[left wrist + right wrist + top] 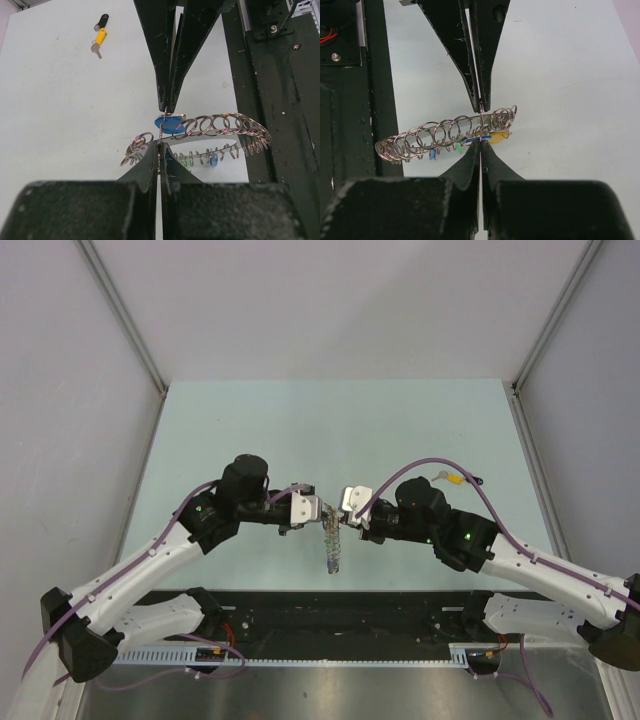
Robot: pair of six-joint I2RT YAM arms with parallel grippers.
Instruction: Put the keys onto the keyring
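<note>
Black matte fingers of the left gripper (160,149) and right gripper (480,145) meet tip to tip mid-frame. Both are clamped tight on the silver coiled-wire keyring (220,125), where a blue-headed key (165,124) dangles. Upper left in the left wrist view, a yellow-headed key (100,36) and black-headed key (102,21) lie on the pale smooth table (60,110); grey walls (350,310) stand beyond.

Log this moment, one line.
left gripper: shut on keyring | right gripper: shut on keyring | yellow and black keys: loose on table
</note>
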